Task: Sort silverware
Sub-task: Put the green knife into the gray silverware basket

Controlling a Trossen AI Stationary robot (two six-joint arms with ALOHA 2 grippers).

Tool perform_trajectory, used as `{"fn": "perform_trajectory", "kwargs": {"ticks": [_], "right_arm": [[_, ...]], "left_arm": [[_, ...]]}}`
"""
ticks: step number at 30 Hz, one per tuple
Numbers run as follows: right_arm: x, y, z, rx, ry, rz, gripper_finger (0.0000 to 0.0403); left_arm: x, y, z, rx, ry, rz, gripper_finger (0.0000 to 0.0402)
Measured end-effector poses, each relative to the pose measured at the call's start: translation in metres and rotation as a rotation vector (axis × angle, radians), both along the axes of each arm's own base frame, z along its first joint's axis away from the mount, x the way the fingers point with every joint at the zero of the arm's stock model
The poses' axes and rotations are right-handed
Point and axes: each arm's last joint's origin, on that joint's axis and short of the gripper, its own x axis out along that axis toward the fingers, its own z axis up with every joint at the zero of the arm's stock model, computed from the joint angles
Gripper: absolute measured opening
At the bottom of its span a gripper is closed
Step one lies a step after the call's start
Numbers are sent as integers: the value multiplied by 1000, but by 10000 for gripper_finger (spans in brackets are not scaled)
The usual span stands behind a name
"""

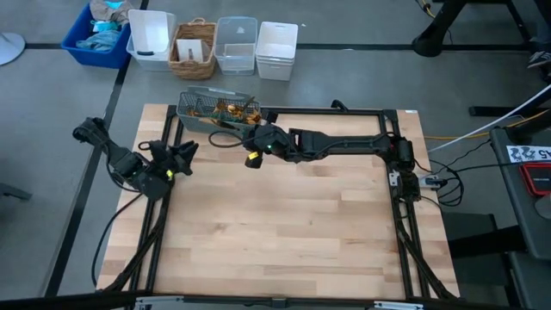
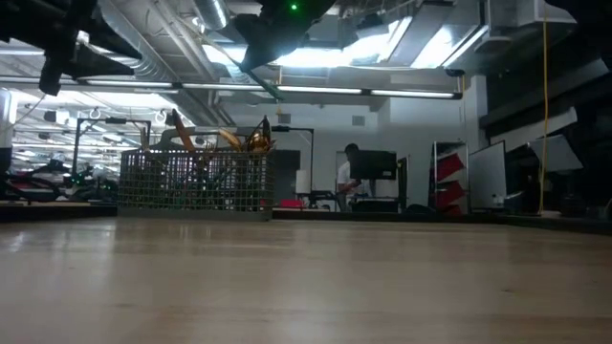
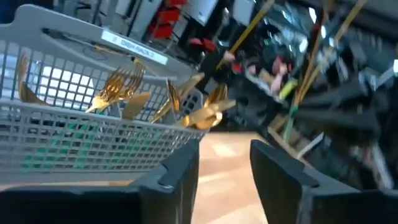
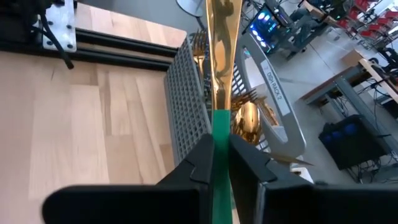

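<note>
Over the pale wooden tabletop (image 1: 293,232), the left gripper (image 1: 182,155) hangs near the left edge, its dark fingers (image 3: 180,177) parted around nothing. Farther back, the right gripper (image 1: 256,138) pinches the slim teal-green handle of a gold-bladed utensil (image 4: 221,74) beside the grey mesh cutlery basket (image 1: 217,110). That basket stands at the far edge, holding the remaining gold-headed silverware (image 3: 155,99) upright.
</note>
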Motion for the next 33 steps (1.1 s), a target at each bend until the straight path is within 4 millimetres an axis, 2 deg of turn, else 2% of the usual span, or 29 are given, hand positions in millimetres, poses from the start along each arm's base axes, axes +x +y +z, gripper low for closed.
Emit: {"fn": "perform_trajectory", "kwargs": {"ticks": [5, 14, 21, 26, 29, 33], "right_arm": [[1, 0, 2, -1, -31, 0, 37], [2, 0, 3, -1, -41, 0, 37], [2, 0, 3, -1, -39, 0, 37], [2, 0, 2, 0, -37, 1, 37], [2, 0, 2, 0, -37, 1, 37], [2, 0, 2, 0, -37, 1, 37]], "left_arm": [[13, -3, 3, -66, -107, 69, 150], [43, -3, 12, -35, -75, 154, 150], [68, 5, 29, -13, -49, -16, 149], [72, 17, 38, 19, -85, -26, 149], [76, 23, 39, -11, -129, -87, 149], [81, 31, 38, -9, -132, -66, 149]]}}
